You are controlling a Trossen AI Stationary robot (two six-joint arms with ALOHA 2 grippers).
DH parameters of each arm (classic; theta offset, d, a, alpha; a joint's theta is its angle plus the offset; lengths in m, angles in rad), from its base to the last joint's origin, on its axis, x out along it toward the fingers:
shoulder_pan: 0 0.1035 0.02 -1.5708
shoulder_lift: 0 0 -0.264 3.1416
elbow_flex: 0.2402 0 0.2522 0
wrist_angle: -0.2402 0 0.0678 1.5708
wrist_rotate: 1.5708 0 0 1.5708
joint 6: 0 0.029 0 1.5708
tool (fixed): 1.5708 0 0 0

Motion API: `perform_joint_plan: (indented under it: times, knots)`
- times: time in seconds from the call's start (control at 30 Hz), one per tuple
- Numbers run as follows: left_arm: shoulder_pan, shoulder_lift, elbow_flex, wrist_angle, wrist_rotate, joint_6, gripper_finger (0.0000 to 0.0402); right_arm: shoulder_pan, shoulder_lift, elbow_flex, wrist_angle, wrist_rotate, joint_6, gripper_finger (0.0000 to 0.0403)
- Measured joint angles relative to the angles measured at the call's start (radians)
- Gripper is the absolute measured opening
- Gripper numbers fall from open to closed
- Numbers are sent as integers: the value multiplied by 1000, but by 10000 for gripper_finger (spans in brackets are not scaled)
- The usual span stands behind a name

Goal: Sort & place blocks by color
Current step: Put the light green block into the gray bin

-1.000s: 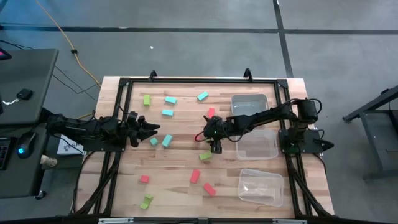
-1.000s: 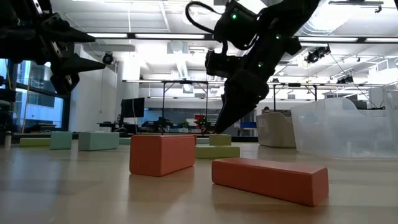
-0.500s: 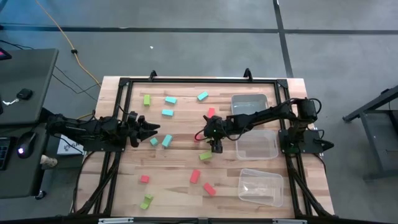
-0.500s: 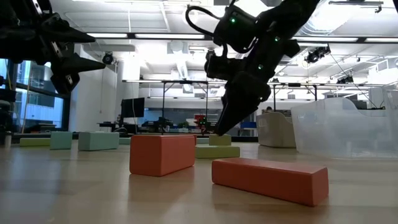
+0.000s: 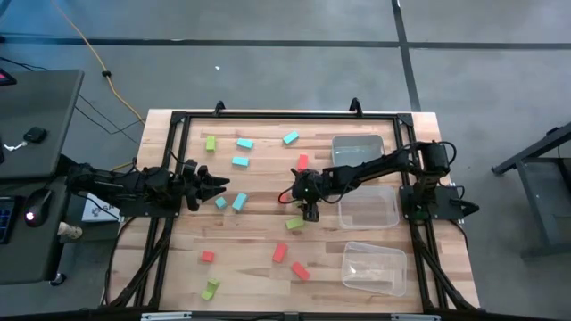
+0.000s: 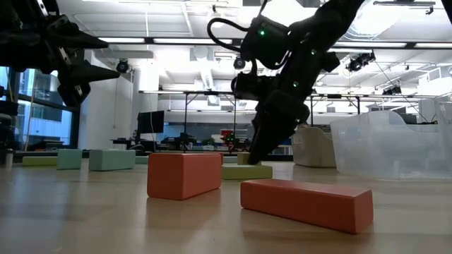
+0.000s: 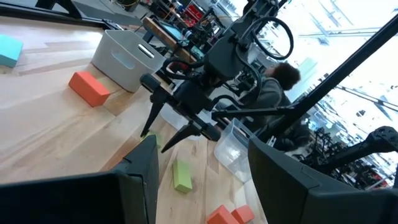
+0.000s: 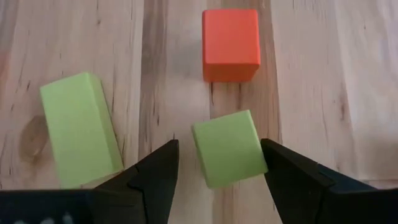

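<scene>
Right wrist view: right tool (image 8: 214,163) spread wide, a small green cube (image 8: 229,148) between its fingers, not gripped; green bar (image 8: 79,128) beside it, red-orange cube (image 8: 231,43) beyond. High view: this tool (image 5: 309,210) at frame centre; left tool (image 5: 217,185) left of centre, open, empty. Remaining blocks (image 5: 243,144) scattered over the surface (image 5: 268,134). Two clear bins (image 5: 358,146) and one opaque grey bin at right.
</scene>
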Motion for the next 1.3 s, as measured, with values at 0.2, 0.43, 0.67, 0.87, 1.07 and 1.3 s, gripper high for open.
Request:
perform_joint_plan:
  times: [0.2,0.43,0.67,0.87,1.07,1.3]
  knots:
    - [0,0,0,0,0,0,175,-3,0,0,12,3,-2,216]
    - [0,0,0,0,0,0,174,-3,0,0,12,3,-2,184]
    - [0,0,0,0,0,0,174,-3,-2,0,14,-5,49,118]
    - [0,0,0,0,0,0,174,-1,-2,0,24,-5,160,110]
    - [0,0,0,0,1,0,174,1,-6,34,11,-6,283,111]
    - [0,0,0,0,1,0,174,19,-6,189,-88,83,290,110]
